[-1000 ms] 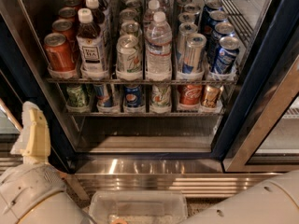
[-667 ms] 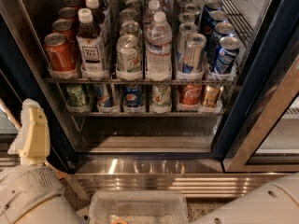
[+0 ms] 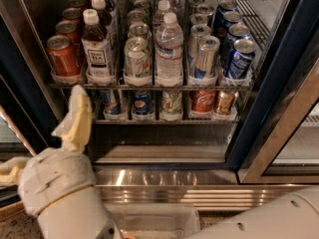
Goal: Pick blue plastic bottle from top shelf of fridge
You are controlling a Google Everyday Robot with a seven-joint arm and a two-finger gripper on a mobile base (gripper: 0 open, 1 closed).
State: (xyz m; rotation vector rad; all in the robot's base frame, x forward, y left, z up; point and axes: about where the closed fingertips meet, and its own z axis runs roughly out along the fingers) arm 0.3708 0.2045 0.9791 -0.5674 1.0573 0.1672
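Fridge (image 3: 199,180) front stands open, with free air before the top shelf (image 3: 149,86). Gripper (image 3: 75,121) sits low left, under that shelf's front rail. Blue plastic bottle (image 3: 97,51) stands at the front of its lane, cap clear above. Red can (image 3: 63,56) crowds its left, pale green can (image 3: 137,59) its right, second tea bottle (image 3: 102,14) close behind.

Speckled floor (image 3: 12,229), perhaps stone, lower left.

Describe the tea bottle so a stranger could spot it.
Look in the fridge, on the top shelf: front row, second from left, above the gripper. The blue plastic bottle holds brown tea under a white cap; its neighbours are cans.
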